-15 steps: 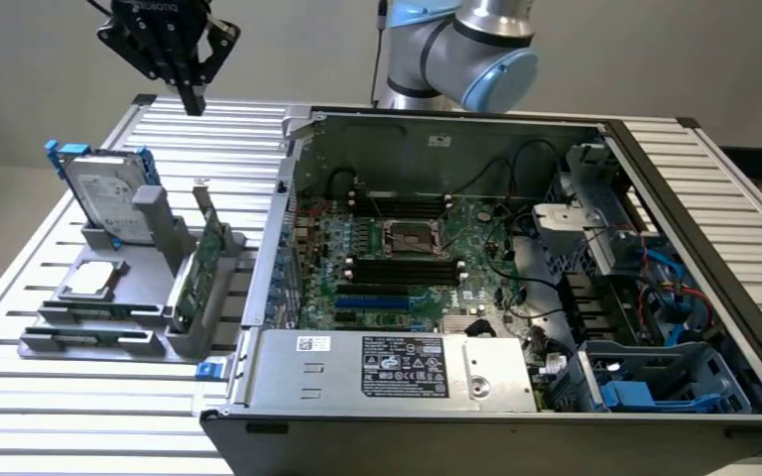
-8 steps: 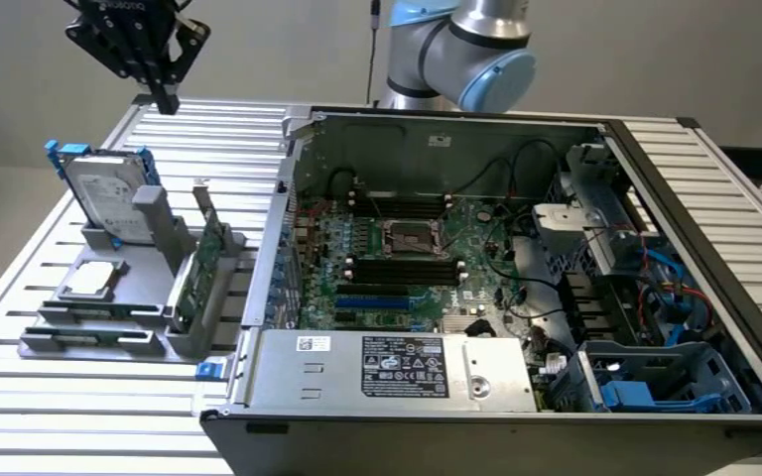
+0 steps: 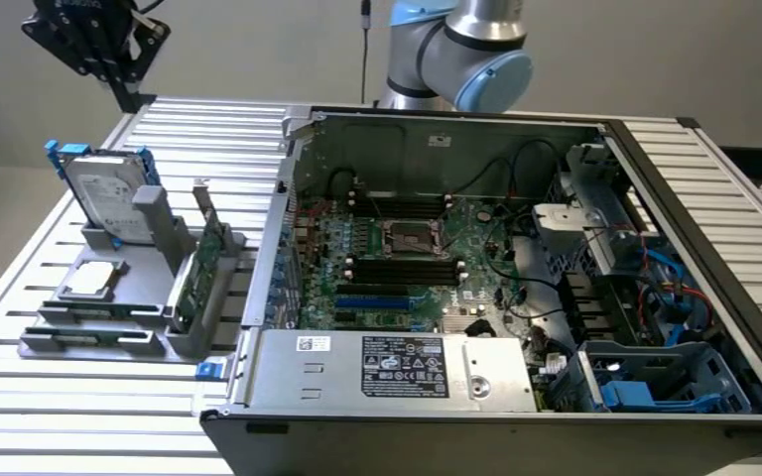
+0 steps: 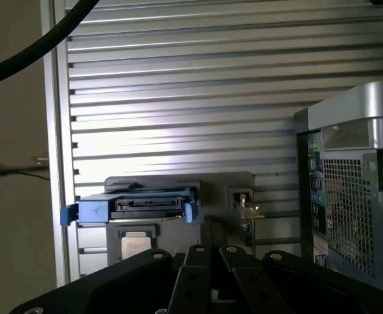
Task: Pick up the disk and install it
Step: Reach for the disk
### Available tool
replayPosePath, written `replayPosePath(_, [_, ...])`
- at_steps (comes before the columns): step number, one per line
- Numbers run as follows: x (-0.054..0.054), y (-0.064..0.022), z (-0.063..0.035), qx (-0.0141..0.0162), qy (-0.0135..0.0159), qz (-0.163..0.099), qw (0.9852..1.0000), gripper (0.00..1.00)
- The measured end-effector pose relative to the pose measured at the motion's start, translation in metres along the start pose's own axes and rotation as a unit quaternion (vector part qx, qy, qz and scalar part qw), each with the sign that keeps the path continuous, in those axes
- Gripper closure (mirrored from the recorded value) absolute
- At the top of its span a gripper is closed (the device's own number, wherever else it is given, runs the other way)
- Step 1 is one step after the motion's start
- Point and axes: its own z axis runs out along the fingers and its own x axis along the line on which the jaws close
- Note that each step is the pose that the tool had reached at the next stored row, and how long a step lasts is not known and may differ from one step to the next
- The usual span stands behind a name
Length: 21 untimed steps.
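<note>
The disk (image 3: 107, 193) stands on edge in a grey holder (image 3: 116, 317) at the exterior view's left, silver-grey with blue rails. In the wrist view I look down on the disk's connector edge (image 4: 135, 208) between its blue rail ends. My gripper (image 3: 123, 89) hangs high above the table's far left corner, well above and behind the disk, touching nothing. Its black fingers (image 4: 191, 281) lie close together, so my gripper (image 4: 212, 252) is shut and empty.
The open computer case (image 3: 514, 258) lies on the slatted metal table (image 3: 76, 416), its blue drive bay (image 3: 646, 382) near the front right. The holder also carries a small silver chip (image 3: 90, 281) and a green card (image 3: 193, 268). The case's wall (image 4: 355, 196) shows in the wrist view.
</note>
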Motion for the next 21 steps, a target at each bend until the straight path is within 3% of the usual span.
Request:
replayPosePath(3, [0.012,0.0011,0.0003,0.0004,0.0056,0.001,1.0000,0.89])
replayPosePath(9, [0.027,0.0031,0.0012,0.0008,0.0117,0.001,0.9999,0.89])
replayPosePath(15, [0.037,0.0061,0.0021,0.0010,0.0140,0.001,0.9999,0.89])
replayPosePath(21, [0.052,0.0105,0.0049,0.0010,0.0141,0.000,0.9999,0.89])
